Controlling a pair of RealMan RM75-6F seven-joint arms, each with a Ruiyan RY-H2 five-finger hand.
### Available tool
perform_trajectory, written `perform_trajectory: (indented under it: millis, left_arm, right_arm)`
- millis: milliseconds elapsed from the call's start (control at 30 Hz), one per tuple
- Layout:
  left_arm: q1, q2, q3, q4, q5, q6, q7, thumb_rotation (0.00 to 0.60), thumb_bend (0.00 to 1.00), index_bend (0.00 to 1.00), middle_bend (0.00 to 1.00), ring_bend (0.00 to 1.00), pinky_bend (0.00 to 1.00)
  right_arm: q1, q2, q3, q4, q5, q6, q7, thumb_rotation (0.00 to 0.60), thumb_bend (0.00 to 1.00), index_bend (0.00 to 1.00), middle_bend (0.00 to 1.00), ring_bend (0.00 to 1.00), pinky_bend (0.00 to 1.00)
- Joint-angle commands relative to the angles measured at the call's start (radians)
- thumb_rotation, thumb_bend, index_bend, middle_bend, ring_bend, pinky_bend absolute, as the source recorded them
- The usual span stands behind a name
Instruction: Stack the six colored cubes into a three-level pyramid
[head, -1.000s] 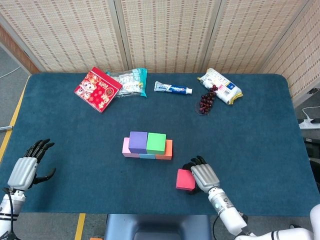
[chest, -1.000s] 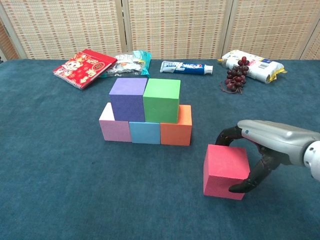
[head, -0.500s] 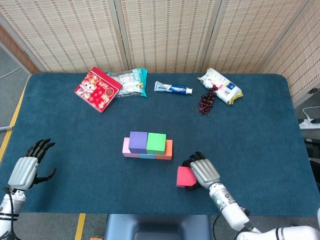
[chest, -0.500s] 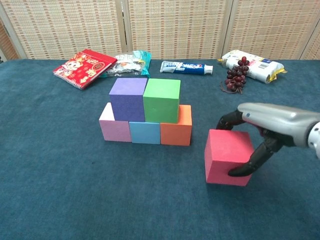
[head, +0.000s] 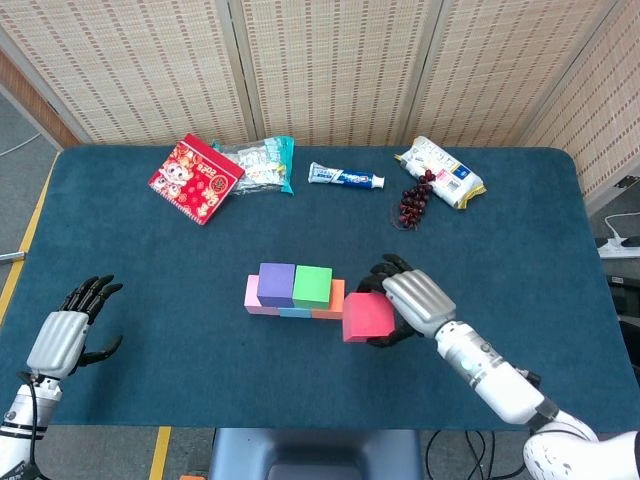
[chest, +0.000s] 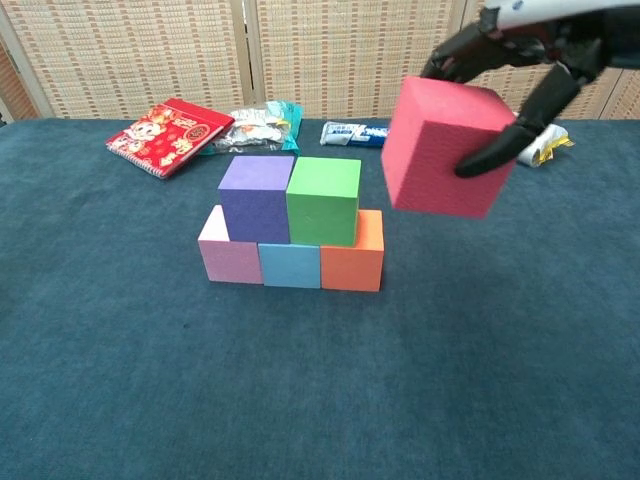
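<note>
My left hand sits at the table's left edge, fingers apart, holding nothing. At centre stands the stack: pink cube, blue cube and orange cube in a row, with purple cube and green cube touching side by side on top. Right of the stack and clear of the table, my right hand grips the red cube, thumb and fingers clamped on opposite faces.
</note>
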Motion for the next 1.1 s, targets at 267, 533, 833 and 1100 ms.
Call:
perform_trajectory:
  millis: [267,533,833,1100]
  left_arm:
    - [-0.007,0.006,-0.004,-0.024,-0.016,-0.014,0.027,0.6,0.33,0.15,0.04,0.02,0.13]
    - [-0.012,0.002,-0.004,-0.018,-0.028,-0.031,0.025,0.6,0.33,0.15,0.04,0.02,0.13]
    - [-0.009,-0.008,0.001,-0.005,-0.017,-0.022,0.006,0.6,0.33,0.15,0.04,0.02,0.13]
    - [-0.002,-0.016,0.005,0.018,-0.01,-0.011,-0.023,0.6,0.33,0.15,0.04,0.02,0.13]
  right_arm:
    - [0.333,-0.018,0.083,0.22,0.313,-0.293,0.104,0.6,0.35,0.53,0.46,0.27,0.13]
    - [0.517,-0.121,-0.026,0.309,0.515,-0.192,-0.004,0.6,0.35,0.52,0.46,0.27,0.13]
    - [0.65,-0.227,-0.074,0.306,0.745,0.003,-0.145,0.6,0.36,0.52,0.46,0.27,0.13]
    - [0.713,-0.291,-0.071,0.327,0.862,0.076,-0.248,0.6,0.35,0.5,0.46,0.27,0.13]
